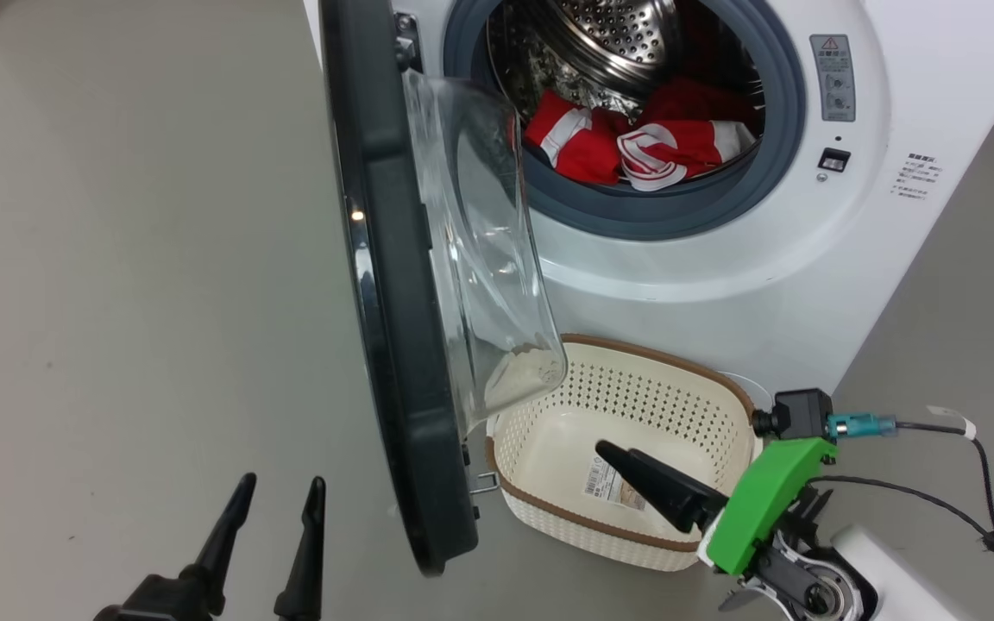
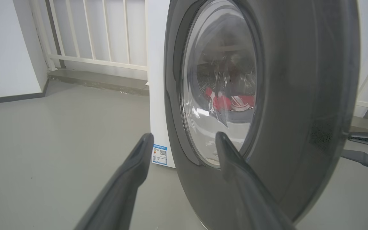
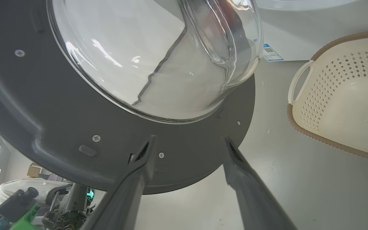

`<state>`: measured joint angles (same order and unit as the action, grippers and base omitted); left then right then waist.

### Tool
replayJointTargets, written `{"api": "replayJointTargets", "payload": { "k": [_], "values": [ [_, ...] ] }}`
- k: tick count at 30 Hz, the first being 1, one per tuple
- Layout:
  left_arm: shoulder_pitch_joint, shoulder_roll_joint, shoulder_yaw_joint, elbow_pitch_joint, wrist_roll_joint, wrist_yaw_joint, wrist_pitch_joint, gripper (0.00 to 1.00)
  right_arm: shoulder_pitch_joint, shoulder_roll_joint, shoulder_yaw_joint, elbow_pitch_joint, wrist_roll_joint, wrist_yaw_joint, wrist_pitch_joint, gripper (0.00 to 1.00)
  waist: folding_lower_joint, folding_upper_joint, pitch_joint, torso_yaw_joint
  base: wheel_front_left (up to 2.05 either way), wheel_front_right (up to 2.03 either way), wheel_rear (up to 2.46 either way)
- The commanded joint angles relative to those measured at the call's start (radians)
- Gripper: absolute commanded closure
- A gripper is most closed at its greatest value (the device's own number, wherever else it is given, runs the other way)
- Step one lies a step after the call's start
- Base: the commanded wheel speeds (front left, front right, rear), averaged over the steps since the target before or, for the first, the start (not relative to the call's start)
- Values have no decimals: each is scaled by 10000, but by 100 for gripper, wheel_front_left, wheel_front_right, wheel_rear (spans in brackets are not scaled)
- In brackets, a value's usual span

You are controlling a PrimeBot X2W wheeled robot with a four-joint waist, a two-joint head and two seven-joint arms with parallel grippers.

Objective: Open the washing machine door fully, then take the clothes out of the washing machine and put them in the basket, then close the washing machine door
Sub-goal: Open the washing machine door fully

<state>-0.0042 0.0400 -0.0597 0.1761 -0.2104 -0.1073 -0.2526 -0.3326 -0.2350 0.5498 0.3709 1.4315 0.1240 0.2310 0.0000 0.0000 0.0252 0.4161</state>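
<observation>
**Two spread grippers, one door between them**

Nearest me, the left gripper hangs on the outer side of the washing machine door, fingers apart and holding nothing. The right gripper is on the door's inner side, also spread and empty. It is aimed at the dark rim just under the glass window, and I cannot tell whether it touches.

The door stands upright and edge-on to my head camera, free edge toward me and hinge at the far end, roughly square to the washing machine. I judge it open far enough. Any further push would run from the inner side toward the outer, and my right arm is the one placed for that.

The basket sits empty close by on the door's inner side. Beyond the hinge end, the clothes lie in the drum.

My left wrist camera gives me the door's outer face, with red showing through the glass. The right wrist camera gives me the screwed inner face.
</observation>
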Motion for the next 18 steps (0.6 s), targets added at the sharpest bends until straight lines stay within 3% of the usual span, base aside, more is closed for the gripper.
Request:
{"api": "replayJointTargets", "payload": {
  "k": [1,18],
  "values": [
    [-117,102,399,-190,94,-68,-92,0,54,-155,233,-219,-242,67,-284,0,0,0,-61,-80,0,0,0],
    [135,102,722,-132,113,-85,-92,0,714,-1557,1439,574,-1650,67,-4270,0,0,0,-131,-511,0,0,0]
  ]
}}
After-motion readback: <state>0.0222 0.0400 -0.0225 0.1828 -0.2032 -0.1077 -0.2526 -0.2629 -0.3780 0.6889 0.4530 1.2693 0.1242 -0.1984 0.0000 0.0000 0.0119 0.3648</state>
